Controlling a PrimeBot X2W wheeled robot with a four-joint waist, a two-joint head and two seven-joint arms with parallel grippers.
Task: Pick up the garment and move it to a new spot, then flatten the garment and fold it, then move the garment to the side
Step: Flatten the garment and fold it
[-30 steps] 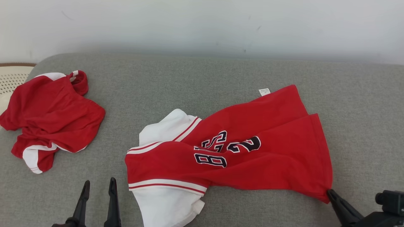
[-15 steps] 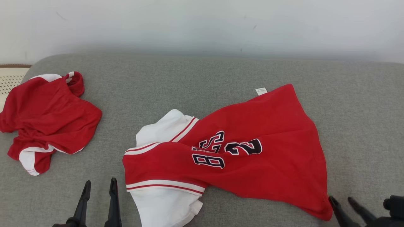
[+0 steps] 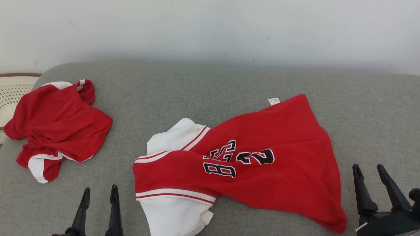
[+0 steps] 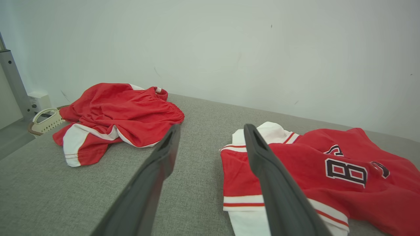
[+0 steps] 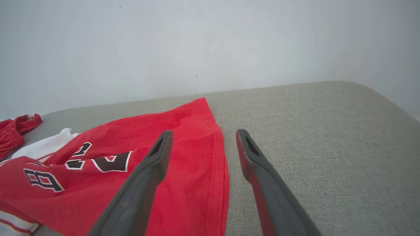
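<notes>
Red jersey (image 3: 288, 183) rumpled on grey cushion (image 3: 197, 91), white sleeves, dark numerals, left pincer (image 3: 100, 188) spread empty, right pincer (image 3: 368, 167) likewise

Garments: 2, both red with white trim. One is a jersey (image 3: 262, 170) bearing dark numerals, the other a crumpled piece (image 3: 59, 121). Grippers: 2, the left gripper (image 3: 100, 189) and the right gripper (image 3: 367, 167), with 2 dark fingers (image 5: 144, 183) each, 4 in total. Also logged: 1 white label (image 3: 274, 101), 1 grey cushion (image 3: 210, 88), 1 perforated cream basket (image 3: 14, 88).
</notes>
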